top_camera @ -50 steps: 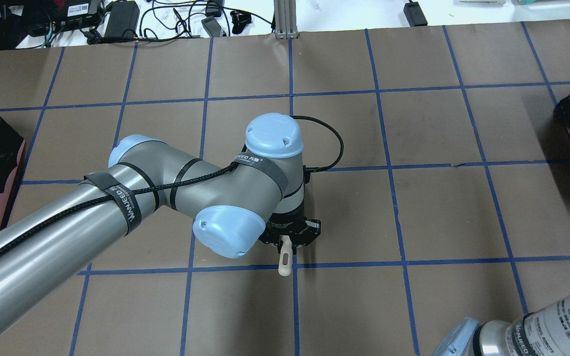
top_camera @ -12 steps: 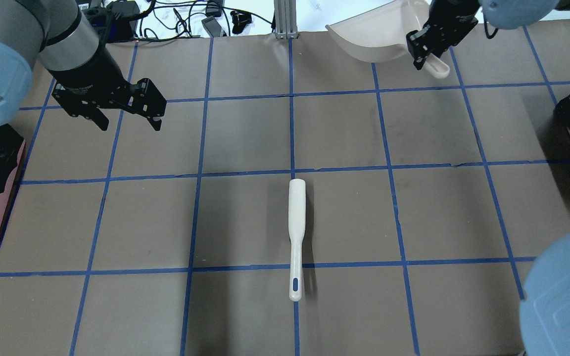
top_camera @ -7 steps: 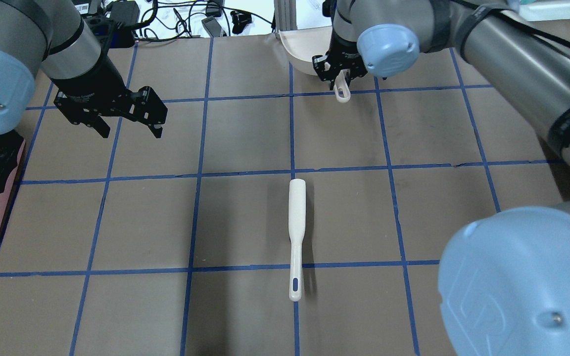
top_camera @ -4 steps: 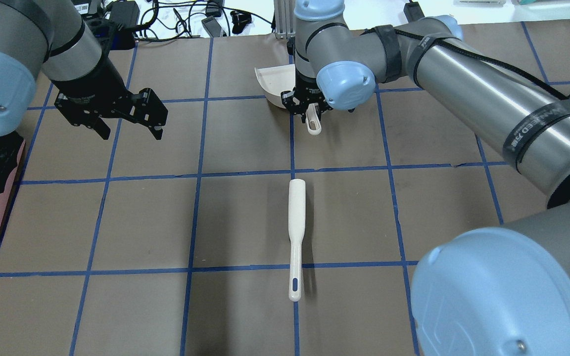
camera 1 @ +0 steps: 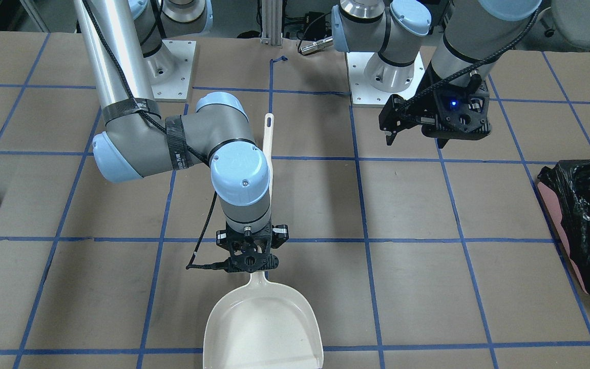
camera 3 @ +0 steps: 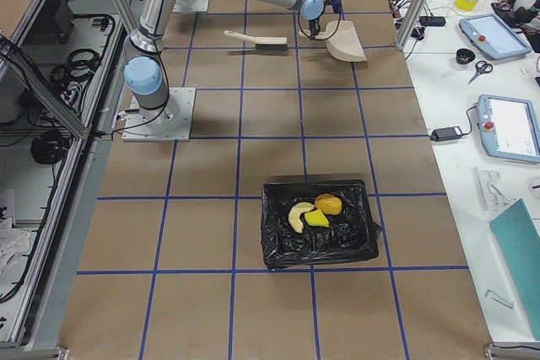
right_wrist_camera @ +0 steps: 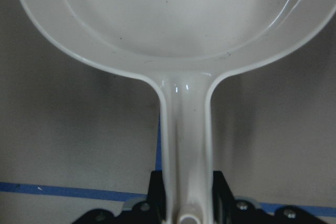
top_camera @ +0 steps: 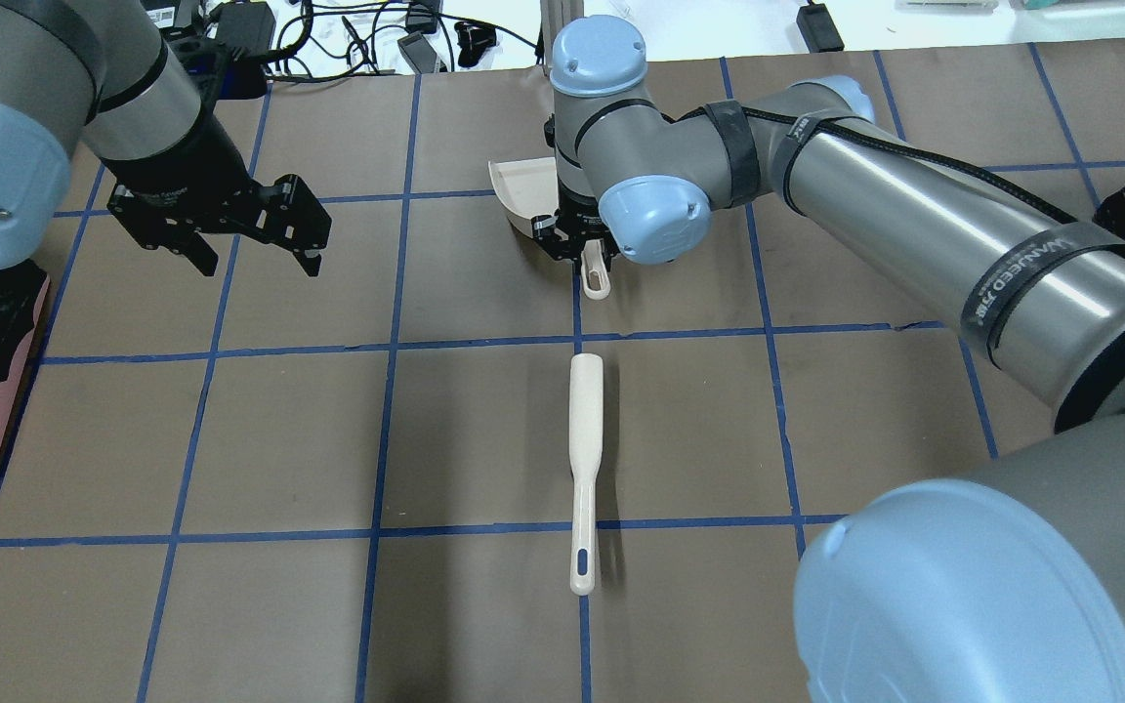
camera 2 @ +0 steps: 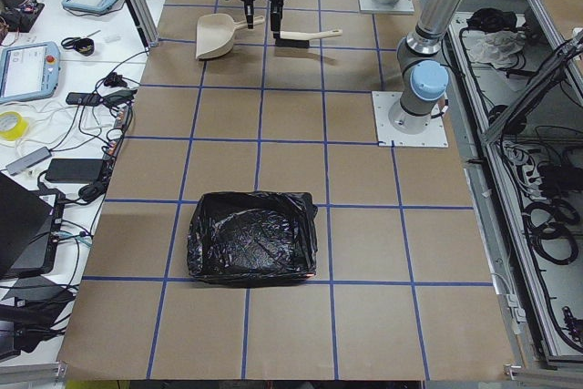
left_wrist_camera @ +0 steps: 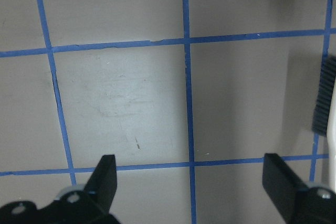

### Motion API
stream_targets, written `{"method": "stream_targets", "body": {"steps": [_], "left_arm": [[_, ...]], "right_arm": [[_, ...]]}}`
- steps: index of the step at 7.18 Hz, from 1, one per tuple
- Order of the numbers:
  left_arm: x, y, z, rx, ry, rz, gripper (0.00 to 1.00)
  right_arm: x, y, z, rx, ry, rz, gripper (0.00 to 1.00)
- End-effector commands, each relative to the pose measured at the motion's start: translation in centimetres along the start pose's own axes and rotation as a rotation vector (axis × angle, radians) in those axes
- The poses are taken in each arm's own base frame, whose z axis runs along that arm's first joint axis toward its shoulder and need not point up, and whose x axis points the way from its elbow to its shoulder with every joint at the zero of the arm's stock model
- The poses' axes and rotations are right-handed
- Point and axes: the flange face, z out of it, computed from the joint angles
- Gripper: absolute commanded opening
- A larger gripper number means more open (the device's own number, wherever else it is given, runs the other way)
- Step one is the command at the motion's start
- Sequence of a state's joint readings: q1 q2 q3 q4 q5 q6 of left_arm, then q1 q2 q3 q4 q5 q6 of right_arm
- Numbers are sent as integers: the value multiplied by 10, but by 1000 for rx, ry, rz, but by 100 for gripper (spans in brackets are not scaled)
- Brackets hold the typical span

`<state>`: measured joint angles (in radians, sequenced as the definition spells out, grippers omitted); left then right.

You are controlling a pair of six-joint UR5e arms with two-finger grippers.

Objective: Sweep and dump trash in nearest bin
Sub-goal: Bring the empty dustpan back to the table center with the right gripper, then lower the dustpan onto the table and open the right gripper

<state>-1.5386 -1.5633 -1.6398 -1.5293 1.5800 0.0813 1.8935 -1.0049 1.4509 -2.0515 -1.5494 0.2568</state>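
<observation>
We see the right gripper (camera 1: 250, 265) closed around the handle of a cream dustpan (camera 1: 264, 328). The pan is empty and nearly flat, its open mouth pointing away from the robot. It sits low at the far middle of the brown table (top_camera: 865, 420), which is marked with a blue tape grid. We cannot tell whether the pan's underside touches the paper. The left gripper (top_camera: 257, 256) hangs above the table well off to the side, its jaws spread wide and holding nothing. A cream hand brush (top_camera: 582, 439) lies on the table between the robot and the dustpan, along the same tape line and apart from the pan's handle. The trash is off the table: the tan toy croissant (camera 3: 296, 216), the yellow-and-green sponge block (camera 3: 315, 219) and the golden-brown toy bread roll (camera 3: 328, 205) lie together inside the black-lined right-end bin (camera 3: 354, 246). The left-end bin (camera 2: 205, 261) shows only crumpled black liner. We judge that the sweeping and dumping are done and that the step in hand is setting the dustpan down. To do it well, we would lower the pan straight down until its base rests flat and its handle is level. We would then open the jaws fully before rising straight up, so the fingers do not drag the handle toward the brush.
</observation>
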Motion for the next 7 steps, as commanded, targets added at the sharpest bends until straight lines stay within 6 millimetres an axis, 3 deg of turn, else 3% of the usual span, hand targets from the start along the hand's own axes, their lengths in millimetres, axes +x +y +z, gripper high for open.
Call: {"method": "stream_targets", "body": {"steps": [1,4,7], "left_arm": [[0,0,1,-1,2,0,100],[0,-1,1,-1,2,0,100],[0,-1,1,0,3,2,100]], "right_arm": [[-2,3,-1,4,7,20,0],[-8,20,16,-18,9,31,0],[-6,31,-5,-1,22,19,0]]}}
